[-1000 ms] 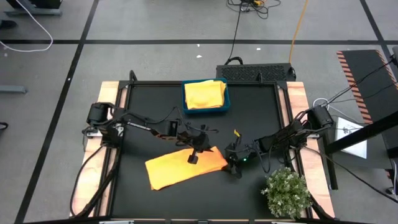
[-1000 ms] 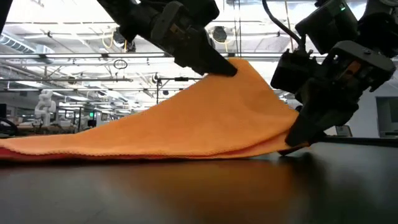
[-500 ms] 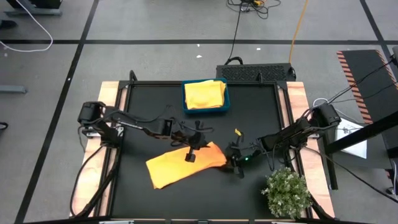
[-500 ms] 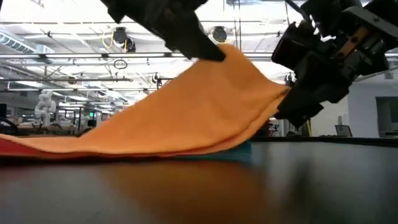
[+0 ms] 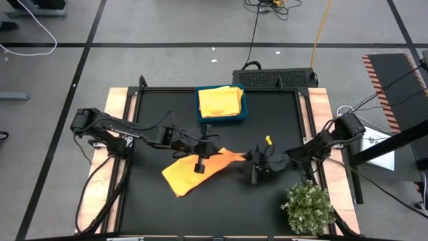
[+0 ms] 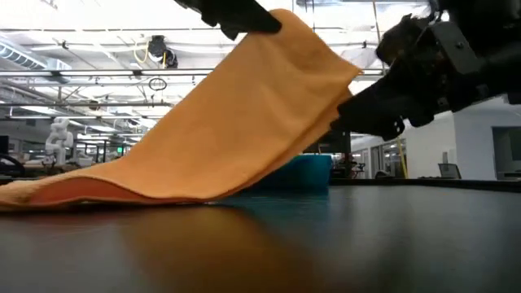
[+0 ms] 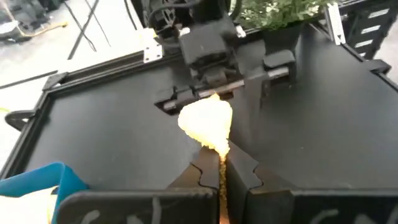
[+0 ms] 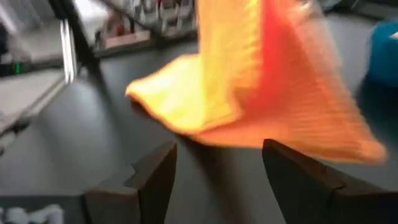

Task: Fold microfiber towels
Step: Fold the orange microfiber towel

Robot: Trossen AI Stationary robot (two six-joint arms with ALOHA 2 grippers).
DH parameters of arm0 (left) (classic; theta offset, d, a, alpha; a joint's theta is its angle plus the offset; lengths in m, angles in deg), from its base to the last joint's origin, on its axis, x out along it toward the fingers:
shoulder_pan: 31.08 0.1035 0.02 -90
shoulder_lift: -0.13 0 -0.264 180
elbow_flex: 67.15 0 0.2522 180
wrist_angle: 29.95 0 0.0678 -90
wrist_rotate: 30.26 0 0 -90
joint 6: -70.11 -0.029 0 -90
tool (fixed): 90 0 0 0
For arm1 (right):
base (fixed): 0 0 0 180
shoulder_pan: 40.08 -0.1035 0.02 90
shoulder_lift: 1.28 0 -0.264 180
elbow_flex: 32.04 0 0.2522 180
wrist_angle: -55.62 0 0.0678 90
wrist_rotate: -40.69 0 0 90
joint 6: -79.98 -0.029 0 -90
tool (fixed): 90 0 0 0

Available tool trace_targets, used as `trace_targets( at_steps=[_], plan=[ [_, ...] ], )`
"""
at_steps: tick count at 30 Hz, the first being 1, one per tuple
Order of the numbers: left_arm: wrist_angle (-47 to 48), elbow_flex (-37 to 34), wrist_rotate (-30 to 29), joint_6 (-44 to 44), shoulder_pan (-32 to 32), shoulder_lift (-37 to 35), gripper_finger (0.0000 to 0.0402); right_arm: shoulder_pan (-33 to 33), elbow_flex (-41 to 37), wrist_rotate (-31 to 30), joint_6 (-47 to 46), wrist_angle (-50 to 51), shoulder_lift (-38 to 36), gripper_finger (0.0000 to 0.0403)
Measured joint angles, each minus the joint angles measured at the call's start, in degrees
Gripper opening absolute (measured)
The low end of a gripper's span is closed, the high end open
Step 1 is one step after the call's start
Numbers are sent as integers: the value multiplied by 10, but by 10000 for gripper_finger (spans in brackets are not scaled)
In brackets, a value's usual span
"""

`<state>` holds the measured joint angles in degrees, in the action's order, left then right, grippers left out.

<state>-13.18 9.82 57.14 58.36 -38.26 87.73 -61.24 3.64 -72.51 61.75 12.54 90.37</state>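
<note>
An orange microfiber towel (image 5: 186, 175) (image 6: 220, 122) is raised at one end near the table's middle. Its low end (image 6: 57, 189) rests on the table toward the near left. My left gripper (image 5: 199, 159) (image 7: 221, 171) is shut on the raised part. My right gripper (image 5: 256, 166) (image 8: 217, 165) stands open just right of the towel's free corner (image 6: 350, 69); the towel hangs in front of its fingers, not between them. A yellow towel (image 5: 221, 102) lies in the teal tray (image 5: 198, 115) at the far middle. My left gripper pinches the towel's raised top part (image 7: 219, 155) between its two fingers, coming slanted down from the table's left. How many layers it has, I cannot tell. From there the towel slopes down to its low end (image 5: 175, 187), which lies on the table.
A bushy green plant (image 5: 307, 206) stands at the near right corner, close behind my right arm. The teal tray (image 6: 313, 167) shows beyond the raised towel. Bare black table lies left of the towel and at the far right.
My left gripper has risen and gone toward the table's left edge, taking the towel's raised part with it. The towel's right end has left the table while its left end stays down. My right gripper has let go of the towel's edge, lifted a little and tipped toward level.
</note>
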Motion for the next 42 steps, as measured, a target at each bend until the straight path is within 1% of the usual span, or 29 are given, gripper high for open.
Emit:
trace_targets(
  at_steps=[2, 5, 10, 13, 20, 25, 28, 30, 32, 37, 38, 39, 42],
  plan=[
    [16, 0, -5, 0, -3, -10, 3, 2, -26, -9, 8, -61, 4, 236],
    [10, 0, -8, -1, -5, -15, 3, 11, -55, -8, 17, -113, 10, 237],
    [8, 0, -10, -2, -6, -23, 3, 14, -63, -2, 74, -197, 27, 238],
    [8, 0, -11, -2, -6, -22, 2, 22, -49, 22, 96, -206, 34, 238],
    [3, 0, -20, -2, -6, -22, 3, 43, -18, 71, 106, -209, 49, 238],
    [10, 0, -25, -2, -6, -22, 5, 42, -17, 72, 97, -219, 49, 231],
    [13, 0, -30, -2, -6, -22, 3, 42, -17, 71, 86, -221, 49, 205],
    [16, 0, -30, -2, -6, -22, 5, 42, -17, 71, 86, -224, 49, 177],
    [16, 0, -31, -2, -6, -22, 6, 42, -17, 71, 90, -228, 49, 141],
    [21, 0, -30, -2, -6, -22, 3, 42, -17, 71, 106, -236, 49, 33],
    [25, 0, -31, -2, -6, -22, 5, 42, -17, 71, 109, -234, 46, 17],
    [31, 0, -33, -3, -6, -22, 6, 42, -17, 71, 111, -235, 43, 9],
    [48, 0, -39, 4, -5, -22, 5, 42, -17, 70, 108, -234, 29, 8]
  ],
)
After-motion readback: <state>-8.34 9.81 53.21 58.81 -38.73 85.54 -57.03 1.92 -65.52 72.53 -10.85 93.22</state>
